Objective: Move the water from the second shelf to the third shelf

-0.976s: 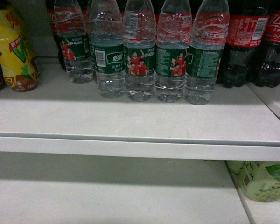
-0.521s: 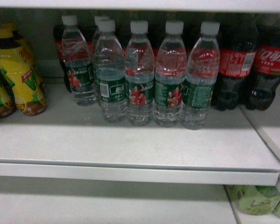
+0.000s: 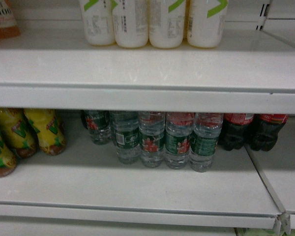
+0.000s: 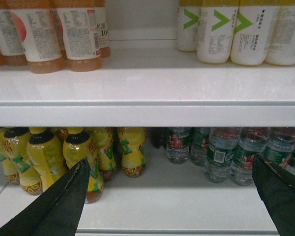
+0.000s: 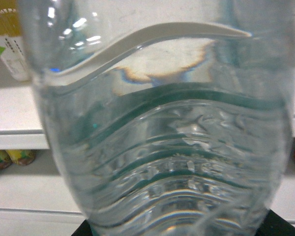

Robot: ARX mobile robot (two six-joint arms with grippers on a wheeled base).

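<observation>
Head and wrist views of a shelving unit. The upper shelf board [image 3: 137,98] is taken as the landmark.

On top of this board, white bottles with green chevrons [image 3: 152,22] are lined up. Orange drink bottles [image 4: 64,34] are stood on it further left, apart from the white ones.

Directly beneath the board, on the next shelf down, a row of water bottles [image 3: 167,142] with dark green labels is placed at the middle. Their caps are hidden behind the board's front edge. Yellow drink bottles [image 3: 39,130] are grouped under its left end and cola bottles [image 3: 250,130] under its right end, just beside the water.

The left gripper [image 4: 169,162] is held in front of the board and below its edge. Its two dark fingers [image 4: 64,196] are spread wide, with nothing between them.

In the right wrist view, the held water bottle [image 5: 162,147], clear and ribbed, fills the frame, with the board seen behind it. It is grasped by the right gripper [image 5: 179,228]. Only a dark part of that gripper is shown, at the bottom edge; the fingertips are hidden.
</observation>
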